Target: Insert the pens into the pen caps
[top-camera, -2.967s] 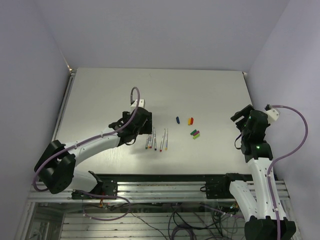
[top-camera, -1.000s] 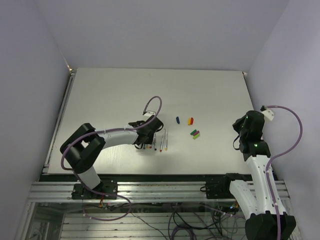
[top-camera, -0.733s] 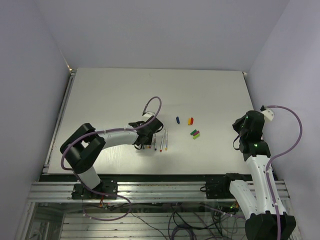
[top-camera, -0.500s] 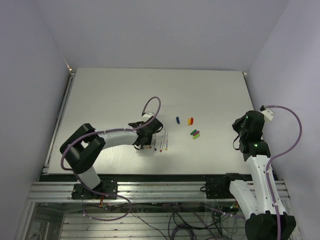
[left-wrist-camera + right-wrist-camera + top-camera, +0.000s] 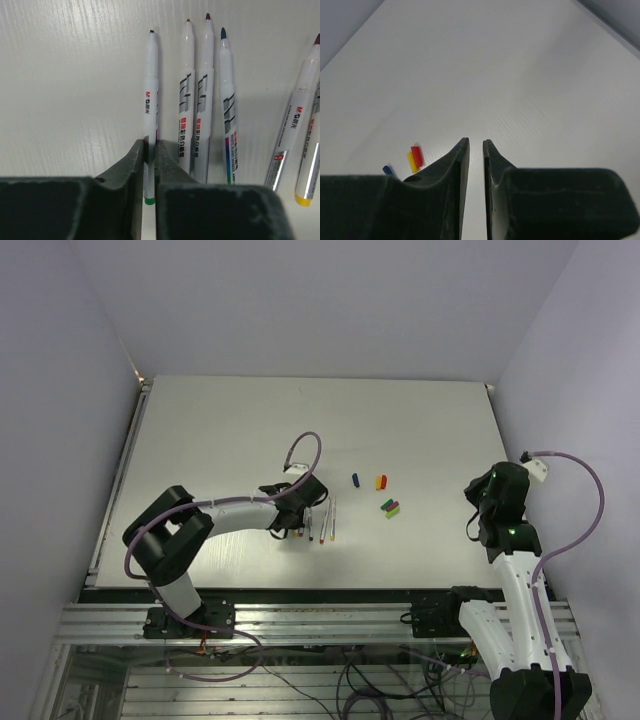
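Several white pens (image 5: 200, 115) lie side by side on the table, tips pointing away. My left gripper (image 5: 150, 145) is nearly shut at the leftmost pen (image 5: 150, 85), which has a green end (image 5: 144, 200) and lies on the table. From above, that gripper (image 5: 290, 525) sits at the left of the pen row (image 5: 322, 522). The pen caps lie to the right: blue (image 5: 355, 479), yellow and red (image 5: 380, 481), green and purple (image 5: 390, 507). My right gripper (image 5: 476, 142) hovers far right (image 5: 478, 510), jaws a narrow gap apart and empty, with the red cap (image 5: 417, 155) to its left.
The white table (image 5: 220, 430) is bounded by grey walls behind and at both sides. A metal rail (image 5: 300, 600) runs along its near edge. Two more pens, one with a yellow end (image 5: 301, 200), lie at the right of the row.
My left jaws have nearly closed at the green-ended pen in the last second. Three seconds ago that arm was further left and higher. The right arm has barely moved.
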### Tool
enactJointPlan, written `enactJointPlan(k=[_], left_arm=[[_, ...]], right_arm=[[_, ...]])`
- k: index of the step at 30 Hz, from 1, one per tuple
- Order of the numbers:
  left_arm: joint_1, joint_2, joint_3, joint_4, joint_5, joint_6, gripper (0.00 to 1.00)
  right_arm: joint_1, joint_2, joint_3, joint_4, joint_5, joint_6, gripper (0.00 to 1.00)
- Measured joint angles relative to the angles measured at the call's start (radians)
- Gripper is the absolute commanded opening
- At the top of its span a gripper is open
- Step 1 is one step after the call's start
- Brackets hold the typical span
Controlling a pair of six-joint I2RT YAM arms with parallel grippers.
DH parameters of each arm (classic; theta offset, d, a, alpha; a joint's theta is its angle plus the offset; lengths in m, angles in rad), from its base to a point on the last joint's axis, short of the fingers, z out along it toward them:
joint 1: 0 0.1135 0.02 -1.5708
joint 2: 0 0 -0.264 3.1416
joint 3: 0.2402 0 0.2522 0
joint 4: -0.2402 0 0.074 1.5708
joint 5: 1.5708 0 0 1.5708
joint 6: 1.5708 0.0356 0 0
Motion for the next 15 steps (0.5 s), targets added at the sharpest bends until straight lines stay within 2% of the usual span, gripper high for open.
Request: enactJointPlan(k=[10, 15], left_arm=[[0.000, 0.006, 0.005, -0.011, -0.015, -0.049, 0.07], [0.000, -0.001, 0.001, -0.016, -0.035, -0.067, 0.07]], right_arm=[[0.000, -0.007, 0.000, -0.018, -0.001, -0.004, 0.15], [0.000, 0.027, 0.001, -0.029, -0.021, -0.014, 0.19]])
